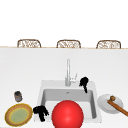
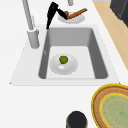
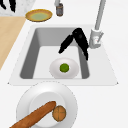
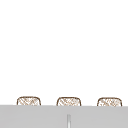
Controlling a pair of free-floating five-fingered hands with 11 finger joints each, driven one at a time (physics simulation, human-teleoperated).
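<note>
My right hand [image 1: 84,82] hovers over the sink's back right corner, just right of the faucet [image 1: 68,72]. Its fingers hang straight down and spread, holding nothing; the same hand [image 3: 78,37] shows above the basin in the right side view, and as a hand [image 2: 53,13] beside the faucet [image 2: 30,25] in the left side view. A green lime [image 3: 64,67] lies on a white dish [image 3: 72,72] on the sink floor. My left hand [image 1: 41,111] floats at the sink's front left rim, fingers relaxed downward, empty. A big red ball [image 1: 67,114] covers the sink's front.
A yellow-rimmed plate [image 1: 18,114] and a dark cup [image 1: 18,96] stand left of the sink [image 1: 41,92]. To its right, a white plate [image 1: 103,105] carries a long brown loaf [image 1: 118,107] and a small brown round item [image 1: 112,98]. Three wicker chairs [image 1: 68,43] line the counter's far edge.
</note>
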